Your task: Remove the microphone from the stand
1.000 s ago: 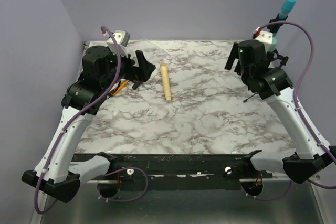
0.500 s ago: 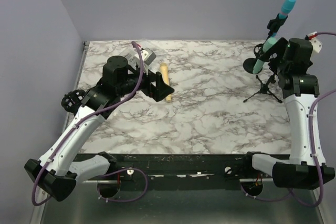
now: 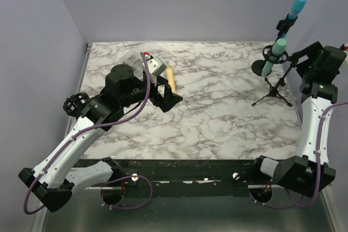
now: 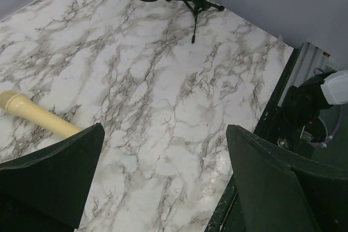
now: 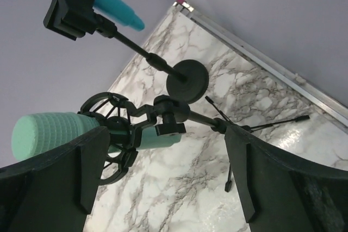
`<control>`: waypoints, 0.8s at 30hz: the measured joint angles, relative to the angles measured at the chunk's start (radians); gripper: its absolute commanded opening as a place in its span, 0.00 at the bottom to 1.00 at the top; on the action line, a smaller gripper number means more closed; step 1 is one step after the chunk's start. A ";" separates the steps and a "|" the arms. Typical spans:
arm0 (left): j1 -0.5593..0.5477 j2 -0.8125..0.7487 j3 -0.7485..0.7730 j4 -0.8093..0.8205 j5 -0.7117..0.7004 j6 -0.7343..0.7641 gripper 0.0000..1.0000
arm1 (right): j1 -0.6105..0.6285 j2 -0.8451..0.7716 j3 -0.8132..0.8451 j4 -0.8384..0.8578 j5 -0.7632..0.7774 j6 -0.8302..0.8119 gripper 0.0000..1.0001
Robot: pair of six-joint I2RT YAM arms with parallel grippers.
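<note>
Right wrist: spread claw (image 5: pixel 163 175) faces mint microphone (image 5: pixel 57 131) clipped in stand (image 5: pixel 199 117).

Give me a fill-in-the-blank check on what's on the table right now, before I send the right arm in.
The mint-green microphone hangs in a black shock mount on the black stand whose feet form a ___.
The bright blue microphone is clipped to the taller stand, whose base is ___.
The fingers of the right gripper stand ___, holding nothing.
The cream cylindrical rod lies flat on the marble-patterned table, nearer the ___ arm.
Missing words: tripod; round; open; left.
</note>
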 measured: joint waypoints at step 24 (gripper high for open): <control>-0.026 -0.016 0.000 -0.005 0.045 -0.014 0.99 | -0.017 -0.187 -0.513 0.536 -0.076 -0.154 0.77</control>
